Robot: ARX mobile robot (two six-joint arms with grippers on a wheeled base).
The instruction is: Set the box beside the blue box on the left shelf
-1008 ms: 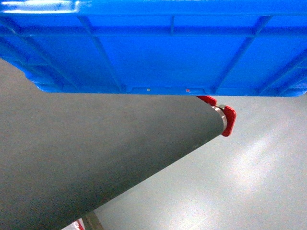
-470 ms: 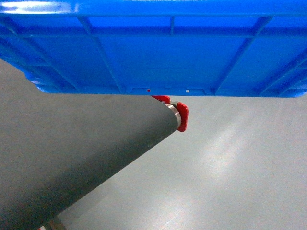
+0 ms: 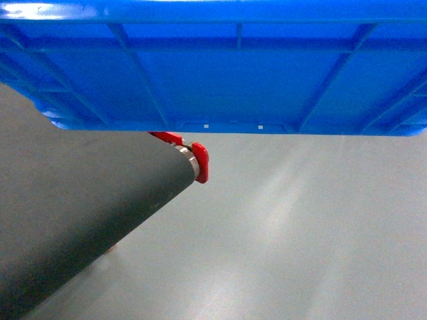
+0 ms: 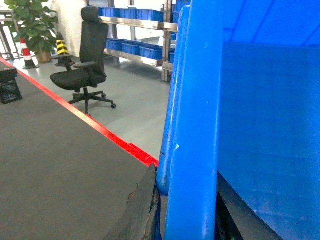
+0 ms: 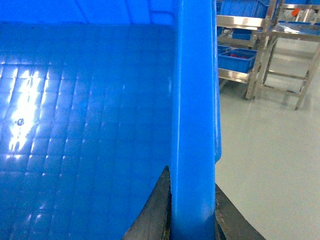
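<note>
The bright-blue box (image 3: 213, 73) hangs high across the head view, showing its ribbed side wall and the small notch in its bottom edge. My left gripper (image 4: 187, 200) is shut on the box's thick rim (image 4: 195, 100), with a dark finger on each side of it. My right gripper (image 5: 192, 200) is shut on the opposite rim, and the box's gridded inside (image 5: 90, 125) lies to its left. Neither gripper shows in the head view. Silver racks holding blue boxes stand far off; I cannot tell whether either is the left shelf.
A dark grey table (image 3: 80, 220) with a red corner cap (image 3: 199, 160) lies below the box on the left, over pale grey floor (image 3: 300, 233). Beyond the table stand a black office chair (image 4: 87, 65), a plant (image 4: 30, 20) and a rack (image 4: 135, 22). Another rack (image 5: 250, 55) stands at right.
In the head view the table's red corner has slid steadily to the left under the box. The box keeps its place in the view, with both grippers still shut on it.
</note>
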